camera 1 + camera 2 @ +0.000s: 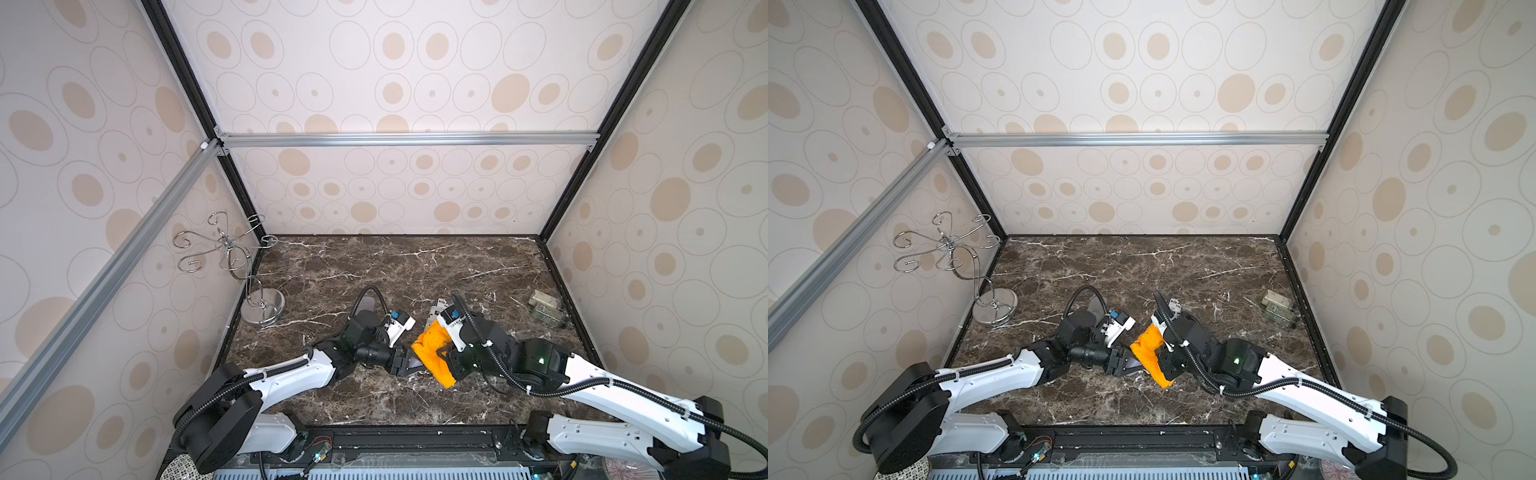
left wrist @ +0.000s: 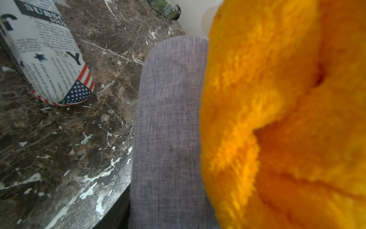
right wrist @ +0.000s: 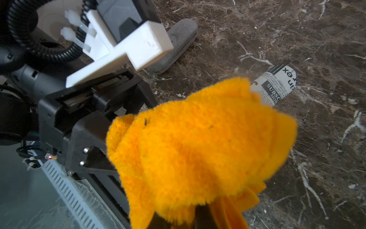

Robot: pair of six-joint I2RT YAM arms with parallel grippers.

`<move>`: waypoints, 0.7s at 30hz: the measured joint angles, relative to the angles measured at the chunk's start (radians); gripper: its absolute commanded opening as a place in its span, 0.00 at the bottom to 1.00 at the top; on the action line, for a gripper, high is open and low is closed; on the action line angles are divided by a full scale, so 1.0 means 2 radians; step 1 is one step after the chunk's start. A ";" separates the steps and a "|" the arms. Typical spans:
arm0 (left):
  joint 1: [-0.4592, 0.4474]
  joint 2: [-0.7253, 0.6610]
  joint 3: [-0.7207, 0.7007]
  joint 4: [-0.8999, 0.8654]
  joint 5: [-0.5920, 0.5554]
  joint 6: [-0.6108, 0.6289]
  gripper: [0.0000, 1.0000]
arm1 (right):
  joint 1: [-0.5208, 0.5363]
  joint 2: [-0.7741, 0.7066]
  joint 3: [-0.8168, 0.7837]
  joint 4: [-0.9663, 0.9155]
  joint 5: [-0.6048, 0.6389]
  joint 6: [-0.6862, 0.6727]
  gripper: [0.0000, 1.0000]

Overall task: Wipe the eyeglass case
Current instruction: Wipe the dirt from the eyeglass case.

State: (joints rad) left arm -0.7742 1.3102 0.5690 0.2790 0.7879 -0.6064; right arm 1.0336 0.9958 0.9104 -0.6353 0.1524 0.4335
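Orange cloth fills the near view, bunched into a thick wad. The right jaws are pressed together on its lower folds. Straight out from the left jaws runs the grey eyeglass case. They pinch it by one end and hold it, as far as I can tell, clear of the counter, with its free end reaching toward the right jaws. In the left wrist view the cloth touches the case along one long side.

To wipe well, I judge the wad should press flat onto the fabric shell. It should then be drawn from the end at the left jaws out to the free tip, in long strokes along the weave, not dabs. The left jaws need a firm hold and could roll the case so each face meets the cloth in turn. The end inside them cannot be reached without a regrasp. Too much sideways push may pivot the case in its one-ended grip, and the loose tail of cloth hanging below the right jaws could snag on the left jaws.

Beyond both jaws, a newspaper-print case and a second grey case lie on the counter, well apart from the work, and need no touching.
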 measured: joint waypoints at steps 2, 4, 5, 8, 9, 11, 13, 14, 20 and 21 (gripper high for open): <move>0.000 0.001 0.000 -0.004 -0.004 -0.003 0.56 | 0.000 0.000 -0.007 0.003 0.010 0.004 0.00; 0.000 0.001 0.000 -0.005 -0.007 -0.007 0.58 | -0.005 0.000 -0.009 0.002 0.019 0.008 0.00; 0.000 0.001 0.000 -0.005 -0.008 -0.010 0.59 | -0.011 0.000 -0.009 -0.001 0.022 0.010 0.00; 0.000 0.002 0.000 -0.006 -0.010 -0.017 0.58 | -0.050 -0.001 -0.008 -0.021 0.036 0.018 0.00; 0.000 0.002 0.000 -0.006 -0.010 -0.019 0.58 | -0.069 -0.003 -0.008 -0.032 0.042 0.021 0.00; 0.000 0.002 0.001 -0.006 -0.010 -0.021 0.58 | -0.103 -0.010 -0.009 -0.053 0.050 0.026 0.00; 0.000 0.002 0.004 -0.006 -0.010 -0.025 0.58 | -0.122 -0.023 -0.009 -0.074 0.059 0.028 0.00; 0.002 0.002 0.005 -0.006 -0.009 -0.028 0.58 | -0.125 -0.029 -0.009 -0.083 0.059 0.028 0.00; 0.007 0.015 0.030 -0.008 0.001 -0.054 0.58 | -0.121 -0.046 -0.009 -0.121 0.051 0.024 0.00; 0.007 0.017 0.036 -0.010 0.003 -0.058 0.57 | -0.116 -0.046 -0.009 -0.127 0.051 0.024 0.00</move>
State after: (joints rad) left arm -0.7597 1.3449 0.6418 0.2581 0.7933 -0.7231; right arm 0.8013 0.9047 0.8932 -0.8898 0.2550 0.4812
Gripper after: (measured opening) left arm 0.623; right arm 0.133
